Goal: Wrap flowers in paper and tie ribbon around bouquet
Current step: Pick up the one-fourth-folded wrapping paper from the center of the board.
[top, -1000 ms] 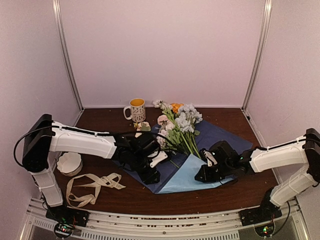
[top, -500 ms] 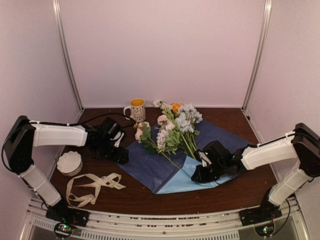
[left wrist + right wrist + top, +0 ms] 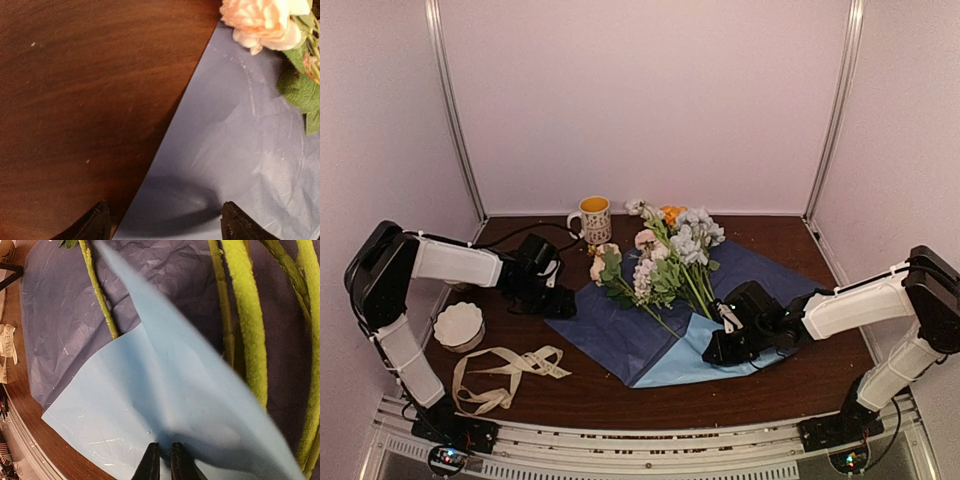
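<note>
Flowers [image 3: 675, 250] lie on paper [image 3: 610, 330], its near corner pinched by the right gripper [image 3: 161, 457]. The left gripper [image 3: 162, 222] gapes at its left edge. Mug [image 3: 594, 218] far; bowl [image 3: 458, 325] and ribbon [image 3: 510, 365] near-left.

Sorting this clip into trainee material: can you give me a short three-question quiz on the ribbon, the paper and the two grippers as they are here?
1. Short answer: does the ribbon touch the paper?
2. Pick one: the right gripper pinches A the ribbon, B a light blue fold of the paper, C nothing.
3. True or false: the left gripper is shut on the paper.
Key: 1 no, it lies apart on the table; 2 B; 3 false, it is open over the paper's left edge.
</note>
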{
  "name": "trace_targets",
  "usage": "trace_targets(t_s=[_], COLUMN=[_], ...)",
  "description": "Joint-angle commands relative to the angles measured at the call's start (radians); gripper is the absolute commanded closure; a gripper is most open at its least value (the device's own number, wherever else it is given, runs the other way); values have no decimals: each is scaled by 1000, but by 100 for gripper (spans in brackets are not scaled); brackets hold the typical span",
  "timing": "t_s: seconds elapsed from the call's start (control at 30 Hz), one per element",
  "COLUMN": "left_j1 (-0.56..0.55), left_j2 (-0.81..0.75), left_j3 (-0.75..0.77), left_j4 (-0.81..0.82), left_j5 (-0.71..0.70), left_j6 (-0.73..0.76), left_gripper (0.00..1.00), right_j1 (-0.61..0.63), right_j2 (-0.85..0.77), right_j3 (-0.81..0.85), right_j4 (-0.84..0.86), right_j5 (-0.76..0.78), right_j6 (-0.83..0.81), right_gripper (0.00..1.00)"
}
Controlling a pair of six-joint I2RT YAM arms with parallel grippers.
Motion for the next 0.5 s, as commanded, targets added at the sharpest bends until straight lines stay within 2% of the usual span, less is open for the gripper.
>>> trace_targets(t_s=[0.0,0.13,0.33,0.47], left_j1=[2,1,-11,-22], left_j2=[78,85,74,35], left_j3=[5,-12,-26,-31], left_j4=[93,132,170,180], left_j5=[141,203,272,300], left_j6=[-26,-35,-39,-46], left_gripper=[23,29,45,61], right_j1=[4,4,4,4], right_j2=[15,11,23,22], right_j3=[4,0,3,0], right_j4=[-7,-3,-1,3], right_j5=[7,9,6,4], right_j6=[4,5,8,10], right_gripper=[92,92,92,92])
